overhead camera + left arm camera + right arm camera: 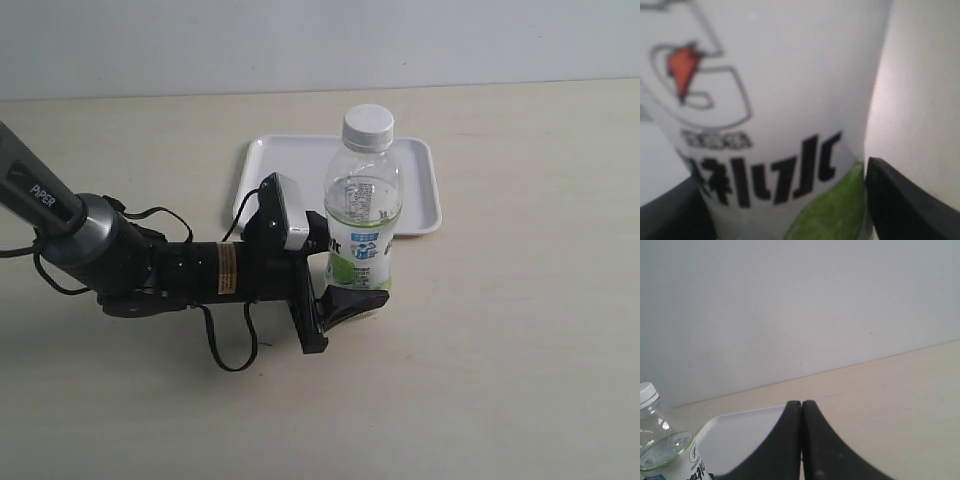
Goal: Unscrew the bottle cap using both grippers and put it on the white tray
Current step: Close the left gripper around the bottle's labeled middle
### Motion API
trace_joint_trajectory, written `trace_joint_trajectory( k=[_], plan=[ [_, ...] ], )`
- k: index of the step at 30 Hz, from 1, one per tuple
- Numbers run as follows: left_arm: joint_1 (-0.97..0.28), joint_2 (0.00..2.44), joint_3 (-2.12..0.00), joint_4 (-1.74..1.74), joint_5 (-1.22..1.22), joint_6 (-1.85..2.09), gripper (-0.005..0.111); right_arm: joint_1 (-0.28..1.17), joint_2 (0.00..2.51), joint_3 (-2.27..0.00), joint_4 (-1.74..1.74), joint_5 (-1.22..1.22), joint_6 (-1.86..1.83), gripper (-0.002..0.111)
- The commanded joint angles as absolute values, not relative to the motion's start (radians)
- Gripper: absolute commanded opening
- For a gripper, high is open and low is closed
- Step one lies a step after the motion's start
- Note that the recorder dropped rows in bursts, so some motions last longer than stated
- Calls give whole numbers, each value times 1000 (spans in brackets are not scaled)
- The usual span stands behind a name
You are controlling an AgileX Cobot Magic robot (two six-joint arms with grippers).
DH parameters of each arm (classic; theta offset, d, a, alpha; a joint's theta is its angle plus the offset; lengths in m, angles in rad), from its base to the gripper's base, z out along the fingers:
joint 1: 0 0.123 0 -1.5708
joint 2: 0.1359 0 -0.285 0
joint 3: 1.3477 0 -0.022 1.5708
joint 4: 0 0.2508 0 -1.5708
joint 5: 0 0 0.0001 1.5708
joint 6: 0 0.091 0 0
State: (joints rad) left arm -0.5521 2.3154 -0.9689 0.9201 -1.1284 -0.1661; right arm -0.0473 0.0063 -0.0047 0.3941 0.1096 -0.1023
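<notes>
The clear bottle (362,220) with its white, green and blue label stands upright on the table, just in front of the white tray (420,190). The white ribbed bottle cap (368,127) sits on its neck. My left gripper (350,275) reaches in from the left and is closing on the bottle's lower body. In the left wrist view the label (780,125) fills the picture, with the black fingers (895,200) against both sides. My right gripper (801,405) is shut on nothing and is out of the exterior view. Its camera shows the bottle (670,455), cap (647,394) and tray (740,435).
The left arm's thick dark body and loose black cables (225,340) lie low over the pale wooden table (500,350) to the left of the bottle. A plain light wall (300,40) stands behind the table's far edge.
</notes>
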Motion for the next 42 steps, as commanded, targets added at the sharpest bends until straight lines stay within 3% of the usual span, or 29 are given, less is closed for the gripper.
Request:
trace_joint_trajectory(
  k=[1,2,4,42],
  plan=[
    [-560,2315,-973,923,-1132,-187,31,-53,0,0,394,111,-103,0],
    [-560,2315,-973,927,-1132,-187,16,-53,0,0,394,111,-103,0],
    [-560,2315,-973,935,-1132,-187,1,-53,0,0,394,111,-103,0],
    [-534,2313,-977,976,-1221,-292,0,-53,0,0,394,111,-103,0]
  ],
)
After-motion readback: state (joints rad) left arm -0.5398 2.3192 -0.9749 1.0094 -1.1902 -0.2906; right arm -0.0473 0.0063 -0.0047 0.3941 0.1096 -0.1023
